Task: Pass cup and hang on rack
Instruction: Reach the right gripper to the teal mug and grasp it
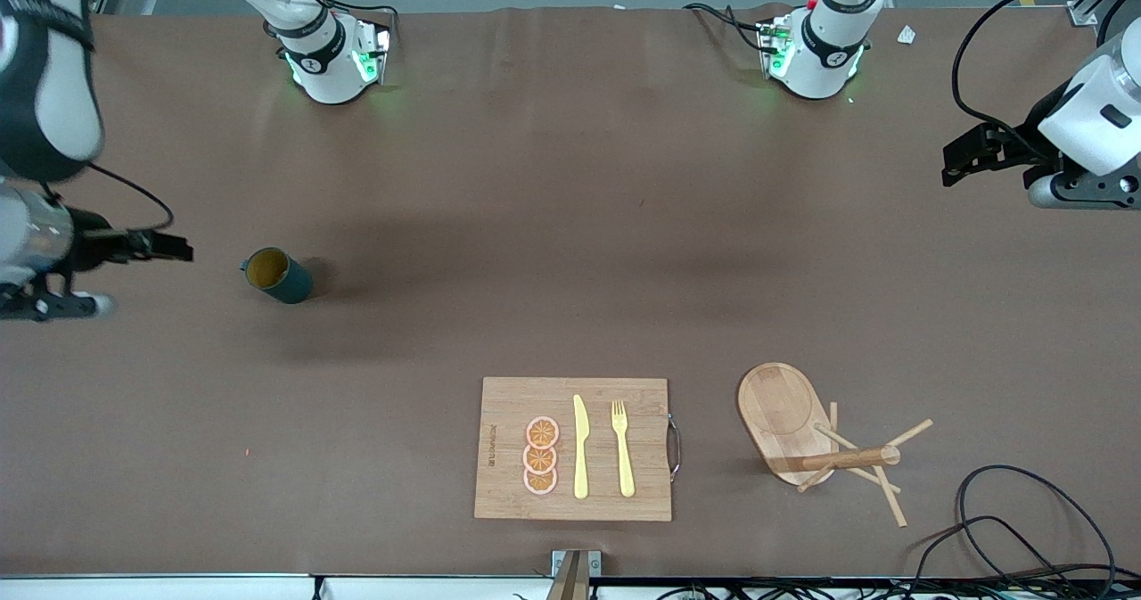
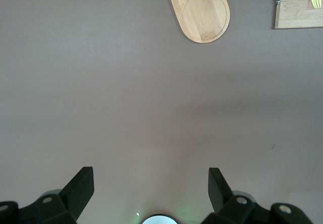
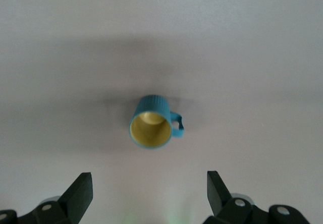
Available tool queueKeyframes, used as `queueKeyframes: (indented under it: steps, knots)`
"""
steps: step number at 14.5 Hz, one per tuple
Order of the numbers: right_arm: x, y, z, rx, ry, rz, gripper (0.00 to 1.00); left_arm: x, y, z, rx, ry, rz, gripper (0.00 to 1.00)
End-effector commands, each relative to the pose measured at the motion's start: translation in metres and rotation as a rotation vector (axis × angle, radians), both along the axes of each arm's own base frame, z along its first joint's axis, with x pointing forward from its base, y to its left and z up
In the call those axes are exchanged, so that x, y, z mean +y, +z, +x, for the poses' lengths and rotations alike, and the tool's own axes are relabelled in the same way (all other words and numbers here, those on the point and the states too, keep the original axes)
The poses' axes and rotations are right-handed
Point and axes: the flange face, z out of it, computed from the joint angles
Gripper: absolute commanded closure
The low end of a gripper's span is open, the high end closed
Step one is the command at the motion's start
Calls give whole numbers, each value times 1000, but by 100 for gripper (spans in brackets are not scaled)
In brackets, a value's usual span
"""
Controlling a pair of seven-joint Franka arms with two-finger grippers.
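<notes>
Cup (image 1: 279, 276) stands upright on the tabletop (image 1: 570, 226) at the right arm's end, rack (image 1: 824, 444) well apart near the left arm's; both untouched. Right pincer (image 3: 150, 196) hangs released over bare tabletop beside the cup; left pincer (image 2: 151, 191) waits released. Best to descend squarely, straddle the wall, keep the handle free for hanging.

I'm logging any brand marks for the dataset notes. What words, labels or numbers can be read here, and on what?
Cutting board: a line of burned-in lettering runs along its edge toward the right arm's end, too small to read.
Cup, rack, knife, fork: no text visible.
</notes>
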Motion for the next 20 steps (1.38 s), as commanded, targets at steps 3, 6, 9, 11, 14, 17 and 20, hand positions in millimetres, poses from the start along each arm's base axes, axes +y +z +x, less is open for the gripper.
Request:
queueKeyframes:
  steps: [3, 6, 9, 11, 14, 17, 20]
  knots:
    - [5, -86, -29, -51, 130, 35, 0, 1, 0, 3, 15, 6, 3, 0]
    - [-20, -126, -39, -124, 305, 77, 0, 2, -2, 4, 18, 7, 5, 0]
    - [-17, -171, -66, -121, 376, 139, 0, 2, -2, 4, 19, 6, 6, 0]
    - [-13, -193, -81, -134, 401, 134, 0, 2, -8, 6, 30, 6, 6, 0]
    - [-18, -213, -87, -149, 446, 132, 6, 2, -8, 6, 30, 6, 6, 0]
    - [-14, -218, -90, -142, 467, 138, 78, 2, -10, 7, 33, 6, 6, 0]
    - [-15, -215, -88, -148, 485, 140, 100, 2, -10, 7, 34, 6, 6, 0]
